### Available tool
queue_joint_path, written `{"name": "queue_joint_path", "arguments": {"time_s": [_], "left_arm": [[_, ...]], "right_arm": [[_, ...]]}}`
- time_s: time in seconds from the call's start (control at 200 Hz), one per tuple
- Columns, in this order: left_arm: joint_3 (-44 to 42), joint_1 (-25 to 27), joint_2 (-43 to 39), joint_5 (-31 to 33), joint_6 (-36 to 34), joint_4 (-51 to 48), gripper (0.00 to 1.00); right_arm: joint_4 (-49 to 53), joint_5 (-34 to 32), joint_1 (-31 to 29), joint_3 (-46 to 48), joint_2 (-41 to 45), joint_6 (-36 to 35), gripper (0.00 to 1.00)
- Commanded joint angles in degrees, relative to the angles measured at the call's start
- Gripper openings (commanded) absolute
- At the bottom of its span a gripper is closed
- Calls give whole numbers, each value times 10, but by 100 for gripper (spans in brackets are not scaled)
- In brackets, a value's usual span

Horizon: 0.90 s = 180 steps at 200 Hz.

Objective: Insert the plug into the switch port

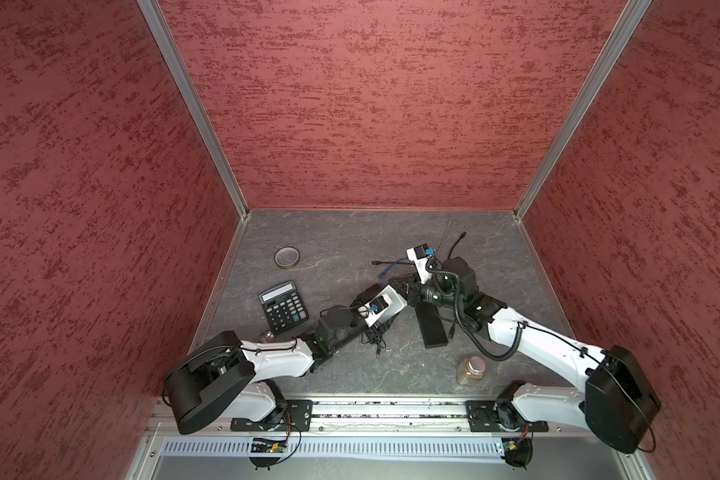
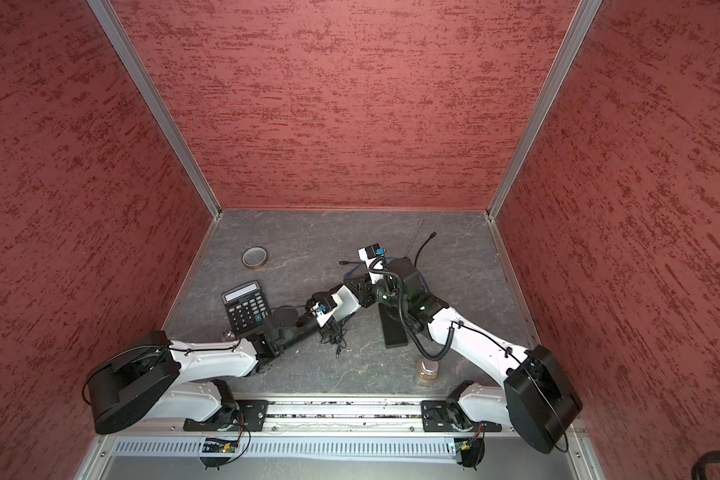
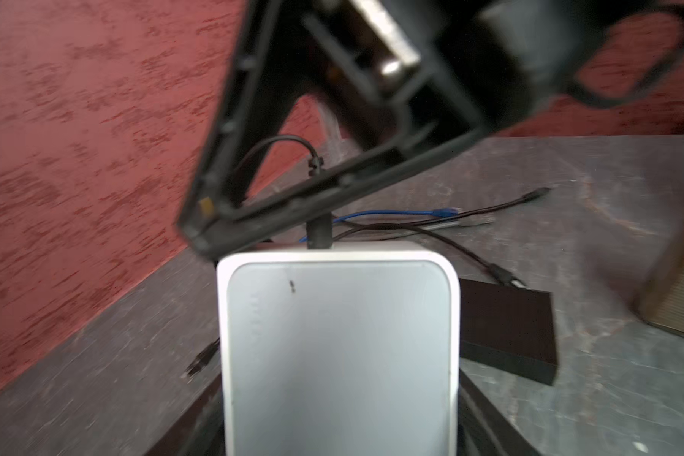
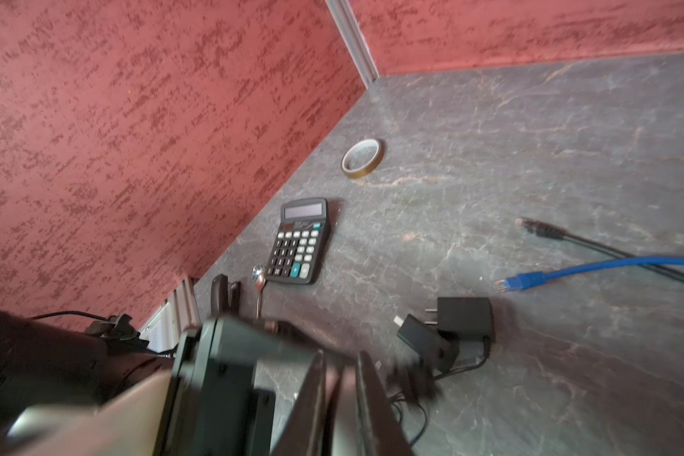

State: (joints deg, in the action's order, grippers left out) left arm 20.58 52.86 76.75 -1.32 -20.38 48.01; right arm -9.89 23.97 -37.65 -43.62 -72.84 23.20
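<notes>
The right gripper (image 4: pixel 342 395) sits raised over the middle of the table (image 4: pixel 490 130). In the right wrist view its fingers stand close together with only a slim gap between them. They are opening, but whether they still pinch anything cannot be told, since the tips are blurred there and the left wrist view shows them only from outside. Just beneath one finger in the left wrist view stands the plug (image 3: pixel 319 233), a short black stub upright against the far edge of the switch (image 3: pixel 338 347). It touches the switch and seems sunk into a port on that hidden face. The switch, a white box, is clamped across its width by the left gripper (image 1: pixel 393 302) and appears lifted and angled toward the right arm. By this, fetching, aligning and pushing look done or nearly so, but how deep the plug sits is hidden, so full seating is unconfirmed. What seems left is freeing the plug, drawing the right arm clear and setting the switch down. A blue cable (image 4: pixel 593 267), a black cable (image 4: pixel 547 231) and a power adapter (image 4: pixel 464 316) lie loose on the table nearby, unused.
</notes>
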Motion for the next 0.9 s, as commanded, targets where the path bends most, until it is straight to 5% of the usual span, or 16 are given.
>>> {"name": "queue_joint_path", "arguments": {"time_s": [0.0, 0.656, 0.897], "left_arm": [[-1, 18, -22, -36, -14, 74, 46], [-27, 22, -6, 73, 17, 32, 43], [20, 25, -16, 133, 49, -105, 43]], "right_arm": [[49, -2, -12, -10, -12, 9, 20], [53, -52, -3, -11, 66, -8, 88], [74, -134, 1, -7, 88, -17, 99]]}}
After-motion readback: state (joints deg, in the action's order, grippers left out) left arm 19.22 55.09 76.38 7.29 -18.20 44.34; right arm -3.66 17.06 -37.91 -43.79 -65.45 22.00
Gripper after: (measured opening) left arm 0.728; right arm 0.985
